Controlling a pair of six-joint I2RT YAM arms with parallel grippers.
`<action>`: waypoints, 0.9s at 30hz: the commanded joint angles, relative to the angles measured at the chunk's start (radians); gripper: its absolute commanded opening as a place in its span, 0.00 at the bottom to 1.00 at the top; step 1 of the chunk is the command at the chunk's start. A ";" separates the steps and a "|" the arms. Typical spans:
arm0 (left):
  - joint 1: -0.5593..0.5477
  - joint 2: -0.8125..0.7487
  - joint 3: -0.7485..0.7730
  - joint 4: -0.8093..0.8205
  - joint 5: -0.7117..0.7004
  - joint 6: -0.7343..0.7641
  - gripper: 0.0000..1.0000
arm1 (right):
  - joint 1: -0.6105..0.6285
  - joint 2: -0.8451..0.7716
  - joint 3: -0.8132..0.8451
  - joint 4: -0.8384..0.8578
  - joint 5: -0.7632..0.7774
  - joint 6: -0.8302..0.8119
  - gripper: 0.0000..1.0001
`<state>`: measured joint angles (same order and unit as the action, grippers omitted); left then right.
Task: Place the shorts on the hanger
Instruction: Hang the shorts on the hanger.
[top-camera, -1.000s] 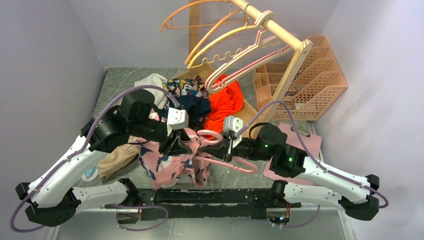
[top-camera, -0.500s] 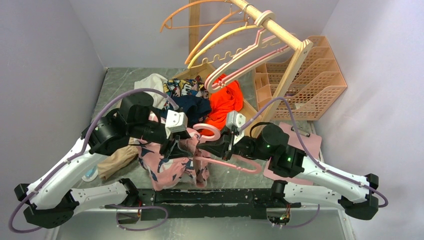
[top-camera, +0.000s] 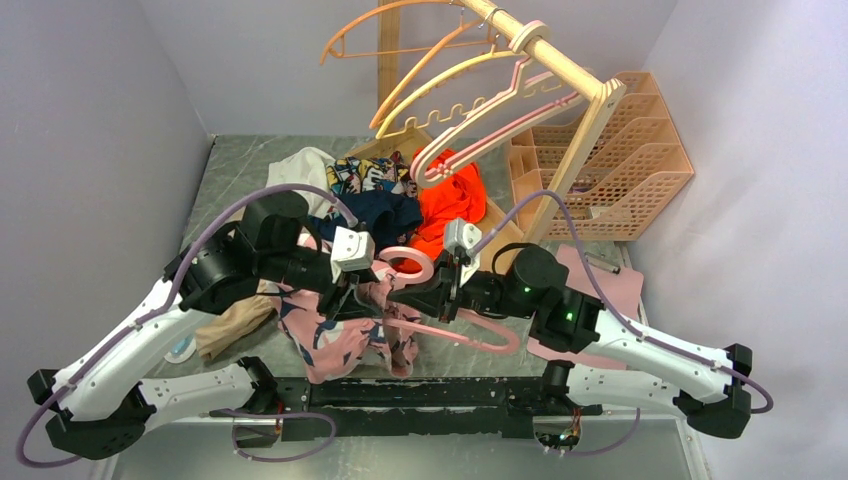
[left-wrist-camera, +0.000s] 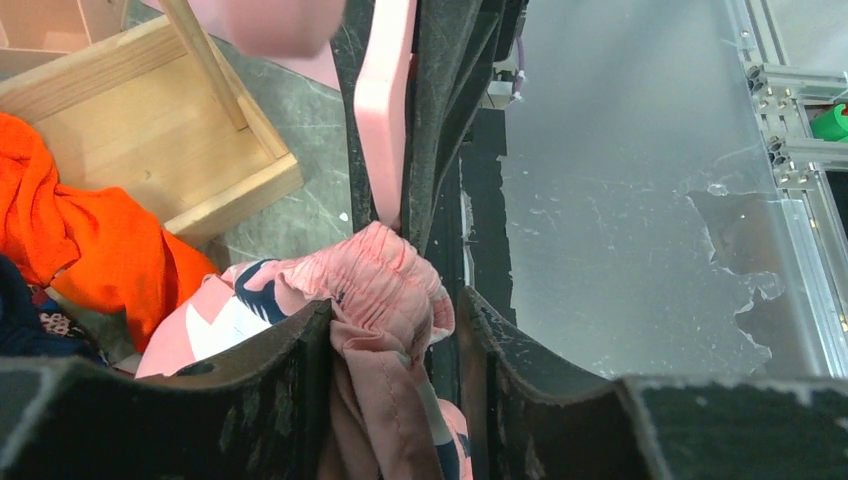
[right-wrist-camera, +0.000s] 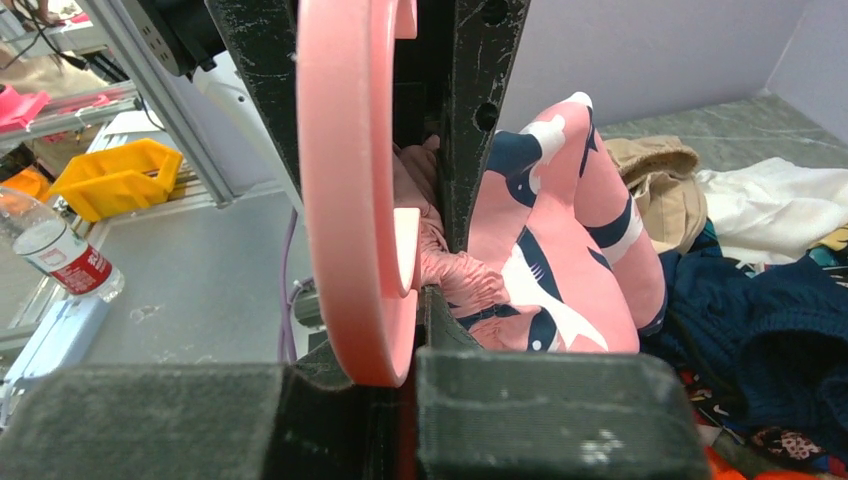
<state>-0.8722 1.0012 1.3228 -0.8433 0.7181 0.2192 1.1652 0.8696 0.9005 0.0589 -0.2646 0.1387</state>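
The left gripper (left-wrist-camera: 395, 322) is closed down to a narrow gap on the gathered waistband of the shorts (left-wrist-camera: 385, 285), a thick bunch of pink fabric squeezed between its two dark fingers. The right gripper (right-wrist-camera: 392, 365) is clamped tight on the hanger (right-wrist-camera: 350, 200), gripping it at the base of the round hook, with the hanger's long arm trailing back under its own wrist. The two grippers meet nose to nose in the middle of the table (top-camera: 230, 165), so the waistband touches the hanger beside the hook. The rest of the shorts hangs in a crumpled heap just in front of the arm bases. I count two pink hangers in all: this one and a second on the wooden rail (top-camera: 560, 65). The rail also carries two orange hangers (top-camera: 345, 35) and one yellow hanger (top-camera: 450, 80). One lattice basket (top-camera: 630, 160) stands to the right, and one pile of clothes (top-camera: 400, 205) lies behind.
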 joint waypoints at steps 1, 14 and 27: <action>-0.012 0.043 -0.019 -0.040 0.016 0.036 0.09 | 0.004 -0.028 0.033 0.296 -0.049 0.038 0.00; -0.012 -0.135 -0.102 0.179 -0.264 -0.056 0.07 | 0.004 -0.043 0.080 0.109 0.002 -0.020 0.00; -0.012 -0.086 0.027 0.011 -0.163 -0.014 0.79 | 0.004 -0.049 0.065 0.134 -0.061 -0.017 0.00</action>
<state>-0.8890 0.8974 1.3117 -0.7315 0.5201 0.1802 1.1652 0.8516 0.9218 0.0628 -0.2718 0.1230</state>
